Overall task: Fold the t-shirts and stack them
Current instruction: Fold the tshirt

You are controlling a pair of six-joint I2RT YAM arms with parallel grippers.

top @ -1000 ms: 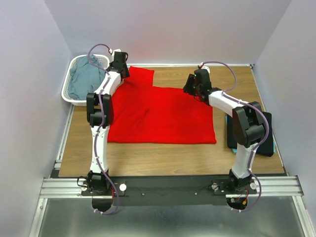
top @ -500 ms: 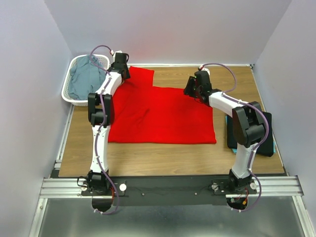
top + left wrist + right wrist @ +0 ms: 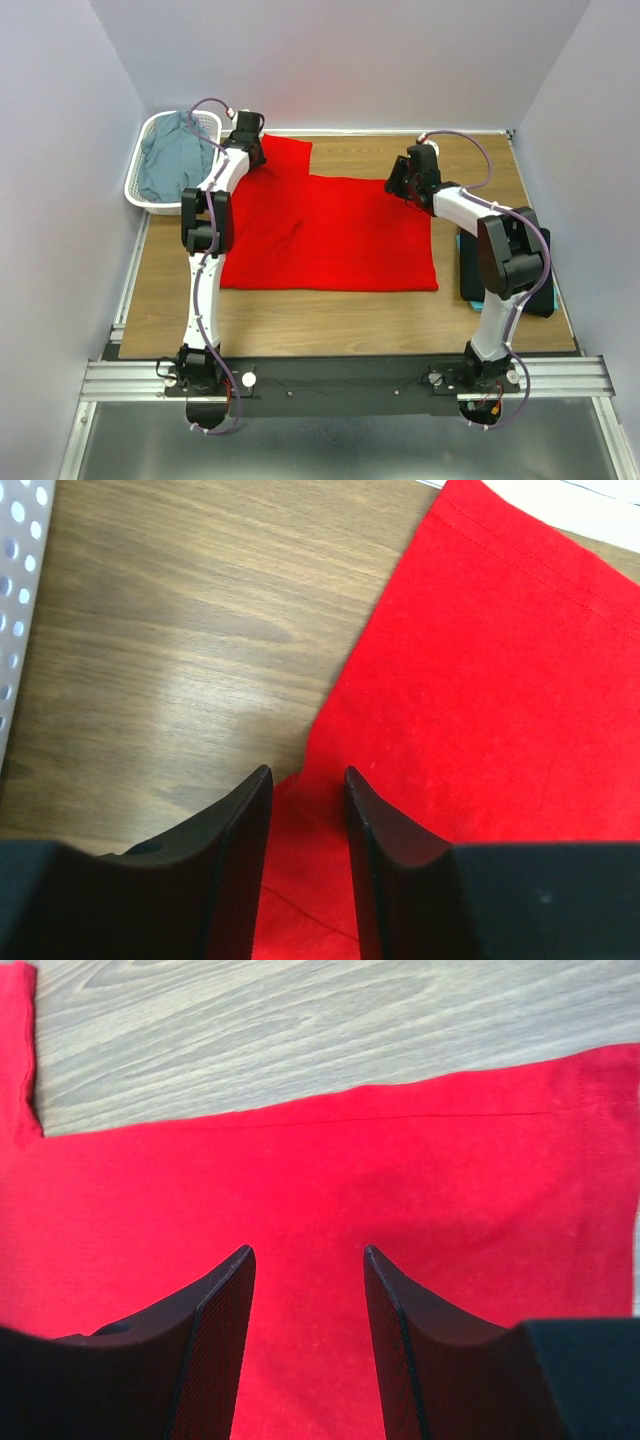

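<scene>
Left fingers (image 3: 235, 870) have narrowed, yet apart; right fingers (image 3: 215, 1340) apart above flat red t-shirt (image 3: 330, 1180).

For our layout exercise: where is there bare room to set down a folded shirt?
Bare wooden table runs along the near edge, between the bright red cloth t-shirt and the black base rail, and in the far right corner. Crowded: white plastic lattice basket far left, folded black shirt right.

No words, labels, brands, nos. or signs to read in any view.
</scene>
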